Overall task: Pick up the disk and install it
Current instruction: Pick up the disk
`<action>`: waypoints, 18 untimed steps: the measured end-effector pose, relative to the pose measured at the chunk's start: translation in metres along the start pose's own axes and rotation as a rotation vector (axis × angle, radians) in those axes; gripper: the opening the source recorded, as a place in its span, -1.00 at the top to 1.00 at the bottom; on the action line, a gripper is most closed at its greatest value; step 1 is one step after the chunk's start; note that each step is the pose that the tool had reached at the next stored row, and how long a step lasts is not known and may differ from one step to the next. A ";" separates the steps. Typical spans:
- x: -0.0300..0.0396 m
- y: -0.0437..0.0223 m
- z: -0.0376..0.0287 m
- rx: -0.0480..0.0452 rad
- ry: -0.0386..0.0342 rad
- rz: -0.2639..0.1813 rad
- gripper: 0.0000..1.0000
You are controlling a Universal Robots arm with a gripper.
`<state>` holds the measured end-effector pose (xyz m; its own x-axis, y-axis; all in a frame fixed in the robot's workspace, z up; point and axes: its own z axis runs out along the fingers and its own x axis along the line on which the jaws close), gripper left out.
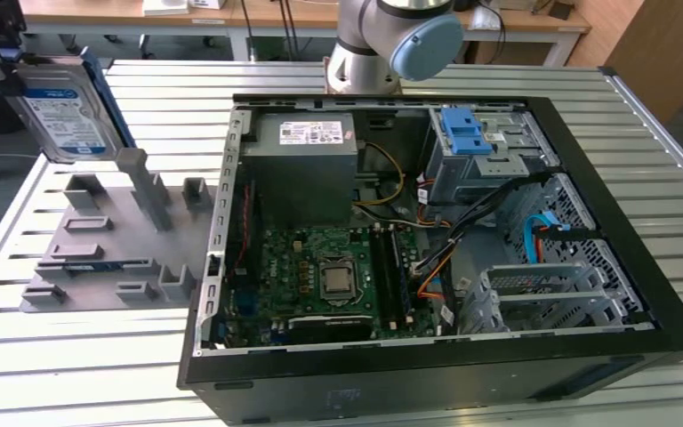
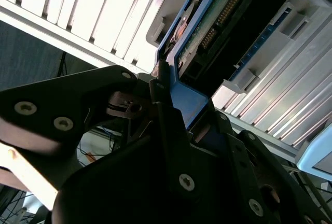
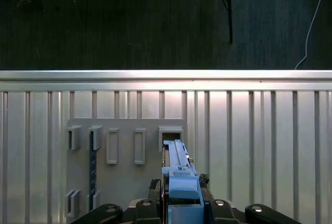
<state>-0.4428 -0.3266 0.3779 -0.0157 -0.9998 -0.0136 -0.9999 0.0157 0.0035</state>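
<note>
the gripper (image 3: 181, 207) is on the blue bracket of the disk (image 1: 67, 114) and gripping it upright in the air, above the slatted table's (image 1: 81, 374) edge on the exterior view's left. under it the grey holder plate (image 1: 110, 245) is lying on the table, just beside the open computer case (image 1: 437, 378), with the drive cage (image 1: 484, 147) sitting in the case's corner.

The slatted table (image 1: 81, 374) bears a grey fixture (image 1: 104, 253) and a computer case (image 1: 437, 381).
</note>
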 end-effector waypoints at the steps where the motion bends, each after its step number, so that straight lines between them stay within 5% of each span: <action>1: 0.0000 0.0000 -0.0006 0.0000 0.0000 0.000 0.27; 18: -0.0002 0.0001 -0.0169 0.0000 0.0001 0.000 0.27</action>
<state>-0.4428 -0.3265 0.3948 -0.0156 -0.9998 -0.0135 -0.9999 0.0156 0.0035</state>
